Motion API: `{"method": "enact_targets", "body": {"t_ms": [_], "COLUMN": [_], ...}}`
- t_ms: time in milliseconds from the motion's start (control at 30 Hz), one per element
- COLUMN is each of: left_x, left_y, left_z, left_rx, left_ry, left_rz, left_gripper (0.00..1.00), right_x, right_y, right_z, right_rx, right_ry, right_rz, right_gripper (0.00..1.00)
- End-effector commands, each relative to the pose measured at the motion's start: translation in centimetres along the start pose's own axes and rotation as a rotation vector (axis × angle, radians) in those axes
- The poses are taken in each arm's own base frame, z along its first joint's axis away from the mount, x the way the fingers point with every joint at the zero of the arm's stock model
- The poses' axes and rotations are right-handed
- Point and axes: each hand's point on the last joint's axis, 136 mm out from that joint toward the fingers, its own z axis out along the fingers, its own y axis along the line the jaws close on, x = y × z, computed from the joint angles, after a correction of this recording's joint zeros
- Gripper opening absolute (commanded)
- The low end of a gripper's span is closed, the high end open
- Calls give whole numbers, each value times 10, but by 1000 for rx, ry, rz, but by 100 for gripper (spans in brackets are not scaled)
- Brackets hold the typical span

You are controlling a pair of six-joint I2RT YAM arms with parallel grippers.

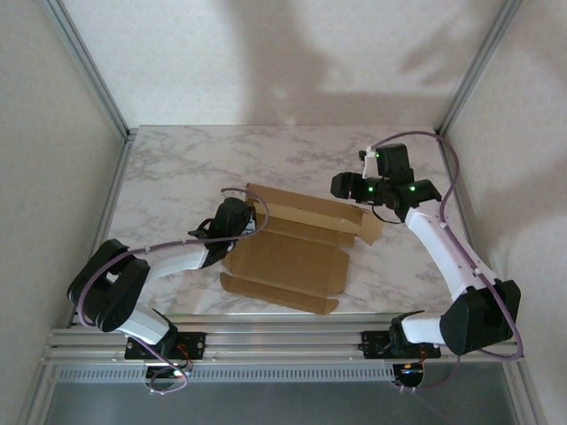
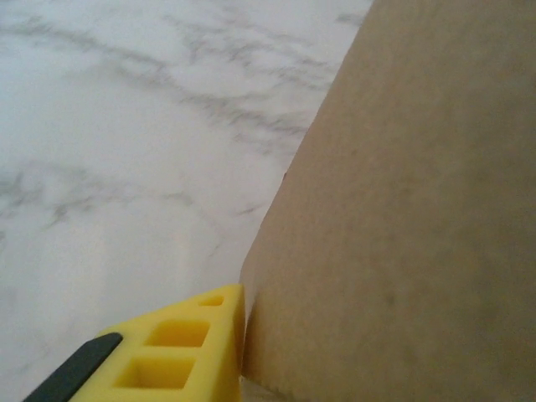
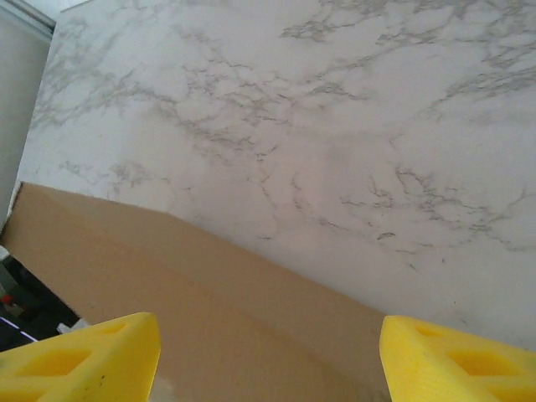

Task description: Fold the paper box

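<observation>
From above, the paper box [image 1: 288,257] lies half-folded on the table [image 1: 177,177], near flap flat; my left gripper [image 1: 249,220] at its left wall, right gripper [image 1: 349,186] at its far-right corner. Left wrist: one finger [image 2: 188,352] touches that wall, grip unclear. Right wrist: fingers [image 3: 92,356] spread wide over its edge.

White marble-veined table [image 1: 177,168]; pale walls [image 1: 266,53]; aluminium frame posts [image 1: 89,66] at corners.

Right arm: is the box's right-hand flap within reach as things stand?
Likely yes. The right hand is open and sits close to the box, by its right flap. In the wrist view, cardboard lies just ahead of the open hand with nothing in between.
</observation>
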Motion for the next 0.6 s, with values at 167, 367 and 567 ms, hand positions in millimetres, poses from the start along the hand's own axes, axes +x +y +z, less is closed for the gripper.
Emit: {"method": "enact_targets", "body": {"t_ms": [167, 367, 567], "left_x": [13, 17, 11], "left_y": [44, 48, 32], "left_z": [-21, -37, -71], "left_rx": [-185, -153, -6], "left_ry": [-9, -24, -34], "left_rz": [-166, -226, -258], "left_gripper": [25, 46, 99], "right_x": [25, 50, 77], "right_y": [-2, -8, -13], "right_z": [-23, -24, -12], "right_rx": [-15, -44, -99], "right_ry": [-30, -32, -25], "right_rz": [53, 89, 138], "right_gripper": [69, 67, 64]}}
